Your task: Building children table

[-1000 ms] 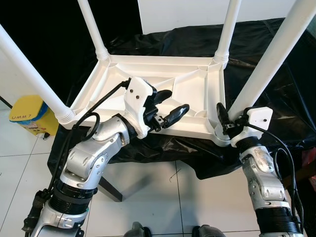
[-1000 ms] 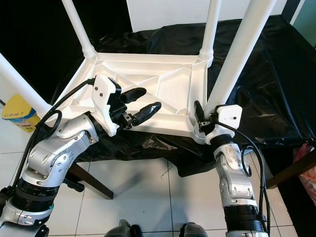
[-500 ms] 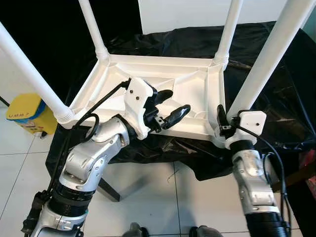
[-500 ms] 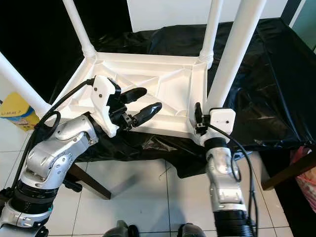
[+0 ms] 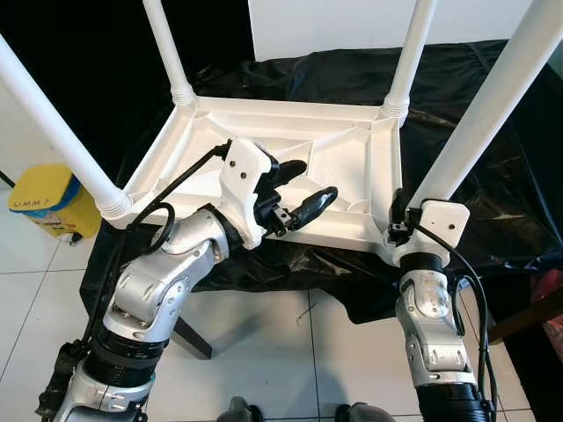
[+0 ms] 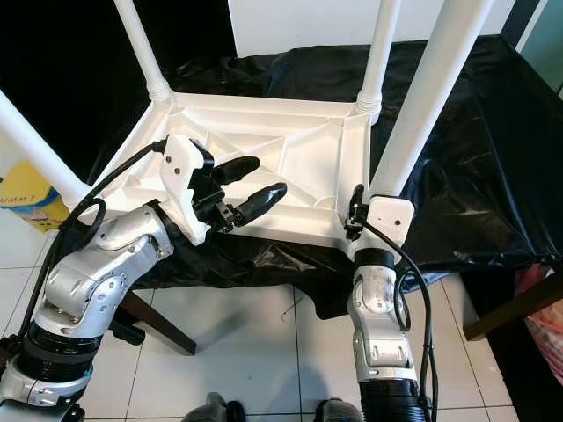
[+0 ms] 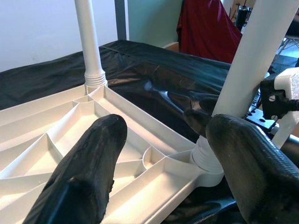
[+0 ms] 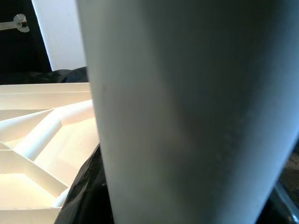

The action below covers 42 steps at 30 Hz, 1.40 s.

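Note:
The white children's table (image 5: pixel 264 145) lies upside down on a black-covered surface, its four legs pointing up. My left gripper (image 5: pixel 315 178) hovers open over the ribbed underside near the front rim, holding nothing; its fingers (image 7: pixel 88 163) frame the near right corner. My right gripper (image 5: pixel 415 209) is shut on the near right leg (image 5: pixel 493 105) just above its threaded socket. That leg (image 8: pixel 187 112) stands right against the right wrist camera, with a black finger (image 8: pixel 86 191) beside it. The other finger is hidden behind the leg.
A black cloth (image 5: pixel 519 202) drapes over the support under the table. A yellow bin (image 5: pixel 48 202) stands on the tiled floor at the left. A dark wooden support leg (image 5: pixel 189 334) slants under the cloth. A white panel (image 5: pixel 334 22) stands at the back.
My right forearm has swung left under the gripper, and the wrist has turned about the near right leg while holding it. The left gripper has stayed in place, open.

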Available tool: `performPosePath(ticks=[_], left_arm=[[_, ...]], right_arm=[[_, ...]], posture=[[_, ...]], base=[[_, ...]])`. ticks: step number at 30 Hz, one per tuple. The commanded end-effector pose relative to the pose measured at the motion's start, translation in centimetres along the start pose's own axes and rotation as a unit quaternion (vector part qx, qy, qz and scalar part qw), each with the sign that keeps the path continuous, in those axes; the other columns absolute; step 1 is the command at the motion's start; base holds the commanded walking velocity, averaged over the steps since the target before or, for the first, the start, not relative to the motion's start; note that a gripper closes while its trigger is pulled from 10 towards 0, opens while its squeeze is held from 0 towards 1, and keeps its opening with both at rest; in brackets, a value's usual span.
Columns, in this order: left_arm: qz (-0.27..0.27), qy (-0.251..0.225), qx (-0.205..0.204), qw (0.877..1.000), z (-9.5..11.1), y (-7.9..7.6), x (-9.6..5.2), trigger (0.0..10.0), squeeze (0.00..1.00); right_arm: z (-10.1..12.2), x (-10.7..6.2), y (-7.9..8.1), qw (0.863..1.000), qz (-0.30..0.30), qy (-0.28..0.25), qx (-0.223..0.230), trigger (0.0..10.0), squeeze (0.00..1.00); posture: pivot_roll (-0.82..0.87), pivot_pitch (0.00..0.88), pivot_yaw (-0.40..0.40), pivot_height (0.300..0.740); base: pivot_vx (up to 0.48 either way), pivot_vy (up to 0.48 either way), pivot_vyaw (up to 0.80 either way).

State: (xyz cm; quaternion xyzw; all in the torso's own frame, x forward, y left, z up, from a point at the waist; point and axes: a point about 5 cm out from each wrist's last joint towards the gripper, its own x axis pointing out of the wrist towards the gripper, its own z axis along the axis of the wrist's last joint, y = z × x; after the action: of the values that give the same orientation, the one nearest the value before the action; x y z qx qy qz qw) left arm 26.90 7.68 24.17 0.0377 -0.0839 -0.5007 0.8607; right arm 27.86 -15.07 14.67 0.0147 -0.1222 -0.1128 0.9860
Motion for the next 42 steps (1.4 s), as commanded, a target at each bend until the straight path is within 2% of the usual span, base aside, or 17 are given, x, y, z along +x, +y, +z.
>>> performPosePath(ticks=[1,8,12,22,26,34,42], left_arm=[[0.001,0.004,0.003,1.000,0.0,-0.1,-0.4,10.0,0.00],[0.006,0.004,0.005,1.000,0.1,0.0,-0.4,10.0,0.00],[0.013,0.004,0.007,1.000,0.2,0.2,-0.6,10.0,0.00],[0.025,0.001,0.012,1.000,0.4,0.3,-0.6,10.0,0.00],[0.036,-0.001,0.012,0.999,0.5,0.4,-0.7,10.0,0.00],[0.039,-0.002,0.011,0.999,0.5,0.4,-0.8,10.0,0.00],[0.047,-0.001,0.014,0.999,0.6,0.8,-1.0,10.0,0.00]], right_arm=[[-3.0,-1.4,-0.3,0.997,-0.010,0.082,-0.008,10.0,0.00],[-2.3,-1.2,-0.4,0.998,-0.016,0.062,-0.017,10.0,0.00],[-0.8,-0.9,-0.4,0.999,-0.019,0.023,-0.027,10.0,0.00],[1.3,-0.4,-0.2,0.999,-0.014,-0.021,-0.026,10.0,0.00],[4.1,0.5,-0.1,0.997,0.026,-0.073,-0.018,10.0,0.00],[5.2,0.7,-0.2,0.995,0.051,-0.089,-0.005,10.0,0.00],[6.8,1.0,0.5,0.986,0.131,-0.099,0.032,10.0,0.00]], posture=[[0.03,0.125,0.047,0.740],[0.04,0.135,0.041,0.740],[0.04,0.141,0.037,0.740],[0.05,0.148,0.019,0.740],[0.05,0.160,0.015,0.740],[0.05,0.165,0.009,0.740],[0.06,0.172,0.008,0.740]], base=[[0.000,0.000,0.00],[0.000,0.000,0.00],[0.000,0.000,0.00],[0.000,0.000,0.00],[0.000,0.000,0.00],[0.000,0.000,0.00],[0.000,0.000,0.00]])
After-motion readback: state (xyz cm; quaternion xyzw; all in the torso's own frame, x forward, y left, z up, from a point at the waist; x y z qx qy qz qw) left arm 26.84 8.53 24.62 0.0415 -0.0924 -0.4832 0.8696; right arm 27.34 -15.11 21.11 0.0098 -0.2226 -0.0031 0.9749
